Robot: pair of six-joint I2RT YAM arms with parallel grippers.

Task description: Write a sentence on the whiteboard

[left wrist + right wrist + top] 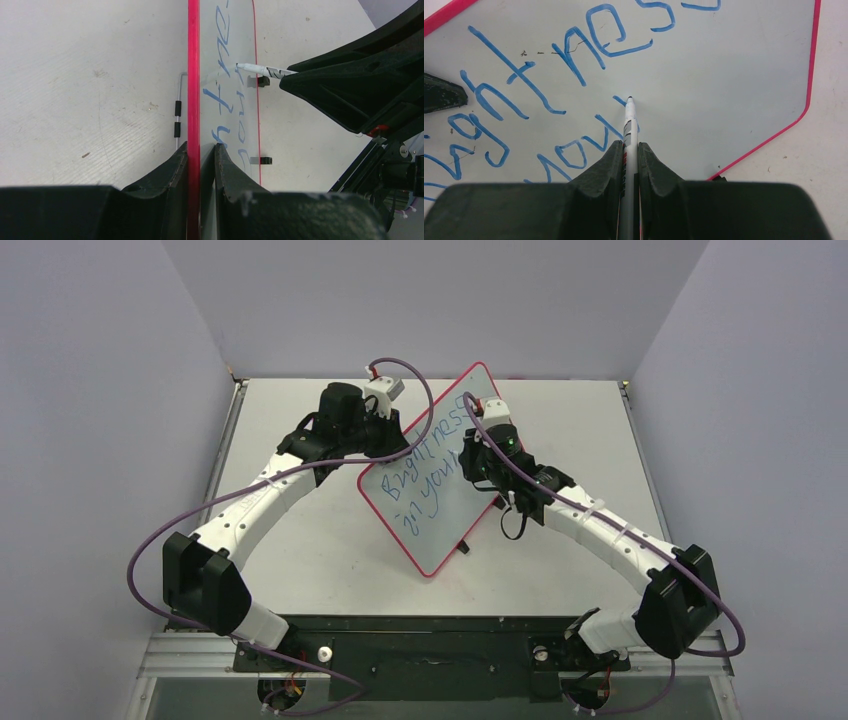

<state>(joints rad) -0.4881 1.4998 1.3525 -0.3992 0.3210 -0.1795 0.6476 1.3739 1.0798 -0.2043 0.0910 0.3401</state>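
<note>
At the middle of the table (pixel 330 560), the left arm reached forward and bent inward at the elbow, its wrist turned toward the whiteboard (pixel 452 525). The left gripper (pixel 201 147) was clamped on the board's red-pink rim, one finger on the back and one on the written face, so that its wrist camera saw the board nearly edge-on. The board stood tilted up off the table between the two arms, its face turned toward the right arm and its near corner low by the table; whether that corner touched the surface could not be told. The right arm reached in from the other side, elbow bent, with its wrist angled at the board's face. The right gripper (pixel 628 146) was closed tight on a white marker (pixel 630 117), which ran out straight between the fingers with its dark tip touching the white surface. The sentence (pixel 425 465) in blue read "Brightness" on the upper line and "in you" below it, with a short blue stroke just at the marker tip. Two small black clips (pixel 262 161) sat on the board's far rim in the left wrist view, and a thin metal wire (pixel 178 115) with black sleeves lay just behind the board.
</note>
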